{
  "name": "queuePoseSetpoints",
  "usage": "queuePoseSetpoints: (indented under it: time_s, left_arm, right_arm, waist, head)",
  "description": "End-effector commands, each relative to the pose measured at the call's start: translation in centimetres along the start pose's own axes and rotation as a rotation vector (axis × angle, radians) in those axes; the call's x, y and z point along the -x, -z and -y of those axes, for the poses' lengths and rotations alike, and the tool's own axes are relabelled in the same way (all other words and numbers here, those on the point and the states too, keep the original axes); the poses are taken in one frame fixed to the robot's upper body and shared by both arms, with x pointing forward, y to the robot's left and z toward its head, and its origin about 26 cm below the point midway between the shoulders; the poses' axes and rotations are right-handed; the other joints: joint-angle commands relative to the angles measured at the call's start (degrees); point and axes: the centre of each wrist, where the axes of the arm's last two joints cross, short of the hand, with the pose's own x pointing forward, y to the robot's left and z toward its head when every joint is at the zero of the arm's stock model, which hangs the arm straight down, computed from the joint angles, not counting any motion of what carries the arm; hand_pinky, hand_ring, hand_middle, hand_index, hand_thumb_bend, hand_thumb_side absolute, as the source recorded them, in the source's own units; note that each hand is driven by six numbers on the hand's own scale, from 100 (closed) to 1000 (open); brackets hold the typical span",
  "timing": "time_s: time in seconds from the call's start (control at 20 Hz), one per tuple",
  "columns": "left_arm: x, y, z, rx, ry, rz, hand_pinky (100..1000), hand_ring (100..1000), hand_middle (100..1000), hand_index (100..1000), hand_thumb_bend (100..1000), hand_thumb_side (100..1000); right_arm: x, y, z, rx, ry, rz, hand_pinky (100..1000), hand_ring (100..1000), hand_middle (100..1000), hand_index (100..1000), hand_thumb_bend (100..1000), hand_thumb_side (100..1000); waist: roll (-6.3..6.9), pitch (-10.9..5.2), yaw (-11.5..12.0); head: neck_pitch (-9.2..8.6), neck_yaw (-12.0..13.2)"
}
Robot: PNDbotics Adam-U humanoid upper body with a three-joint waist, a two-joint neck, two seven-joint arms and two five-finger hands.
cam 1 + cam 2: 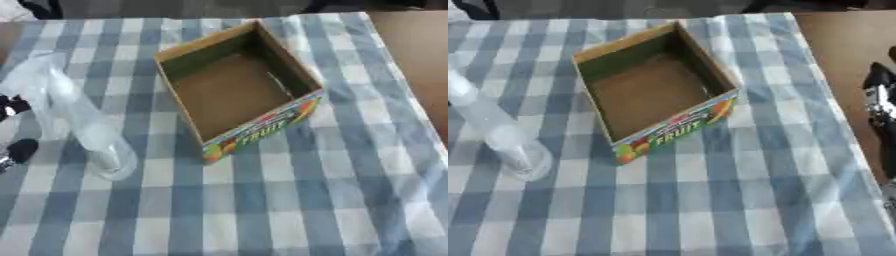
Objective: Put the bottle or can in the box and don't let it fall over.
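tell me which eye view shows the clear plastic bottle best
The left eye view: the clear plastic bottle shows whole there, left of the open cardboard box. In the right eye view the picture's left edge cuts off its upper end, so only its lower body and base show.

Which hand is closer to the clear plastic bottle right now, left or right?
Left. The left hand shows at the left edge, right beside the clear bottle. The right hand is at the far right edge, past the open box, well away from the bottle.
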Motion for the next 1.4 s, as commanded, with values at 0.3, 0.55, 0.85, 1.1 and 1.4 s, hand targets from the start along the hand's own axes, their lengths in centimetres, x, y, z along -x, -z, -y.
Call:
queuePoseSetpoints:
  time_s: [0.3, 0.55, 0.85, 1.1, 1.4]
  left_arm:
    - [-0.1, 0.8, -0.3, -0.034, 0.037, -0.044, 1000, 1000, 1000, 978, 254, 1000]
    - [-0.2, 1.3, 0.0, -0.013, 0.048, -0.033, 1000, 1000, 1000, 967, 240, 1000]
    - [-0.1, 1.7, 0.1, -0.003, 0.046, -0.026, 1000, 1000, 1000, 964, 231, 1000]
    - [-0.3, 2.1, 0.1, -0.02, 0.037, -0.021, 1000, 1000, 1000, 952, 225, 1000]
    - [-0.7, 2.9, 0.1, -0.03, 0.025, -0.005, 1000, 1000, 1000, 940, 225, 1000]
  right_arm:
    - [-0.8, 0.4, -0.2, -0.023, -0.006, 0.028, 948, 963, 1000, 917, 100, 368]
    - [-0.8, 0.4, -0.2, -0.025, -0.004, 0.026, 947, 961, 1000, 917, 100, 374]
    - [-0.8, 0.4, -0.2, -0.026, -0.001, 0.024, 946, 960, 1000, 916, 100, 383]
    - [-0.8, 0.3, -0.2, -0.028, 0.0, 0.019, 946, 959, 1000, 916, 100, 393]
    - [-0.8, 0.3, -0.3, -0.028, 0.001, 0.018, 946, 959, 1000, 916, 100, 398]
  waist:
    - [0.05, -0.92, 0.0]
    - [0.06, -0.93, 0.0]
    - [0.04, -0.94, 0.02]
    - [0.07, -0.97, 0.01]
    - [0.09, -0.97, -0.16]
  head:
    - [-0.6, 0.26]
    - [-0.68, 0.29]
    - [-0.7, 0.35]
    - [-0.91, 0.4]
    - [-1.09, 0.44]
